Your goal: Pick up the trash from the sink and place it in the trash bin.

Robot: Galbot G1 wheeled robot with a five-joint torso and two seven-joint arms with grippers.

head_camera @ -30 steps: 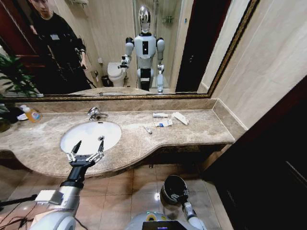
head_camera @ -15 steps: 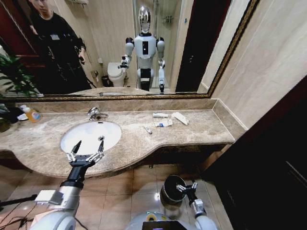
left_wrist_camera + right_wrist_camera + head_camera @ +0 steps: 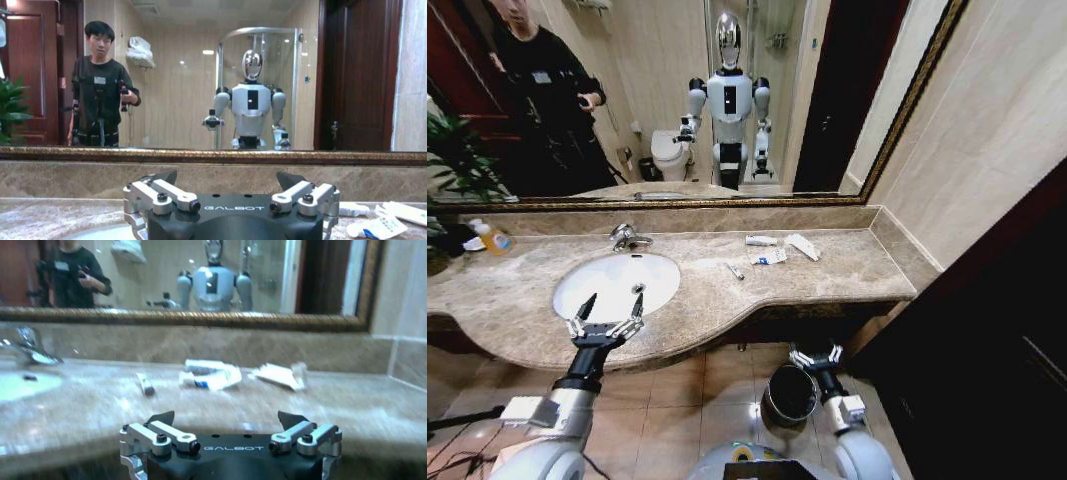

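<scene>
Beside the white oval sink (image 3: 617,283) on the marble tabletop (image 3: 847,270), small white tubes and sachets (image 3: 769,257) lay uncollected, both end effectors open and empty: left (image 3: 607,308) over the sink, right (image 3: 815,357) raised well above the dark metal-rimmed bin (image 3: 789,395).

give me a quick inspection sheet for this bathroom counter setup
surface: beige-brown marble countertop with white oval sink and chrome tap.
job's things: trash lies on the counter beside the sink: white tubes, sachets, a thin stick; trash bin on the floor below the counter edge.
clutter: orange-yellow bottle and a plant at the far left.
hands: left hand open, over the sink's near rim; right hand open, just above counter height in front of the edge.
cables: dark cable on the floor, lower left.
surroundings: wall mirror, tiled floor.
</scene>
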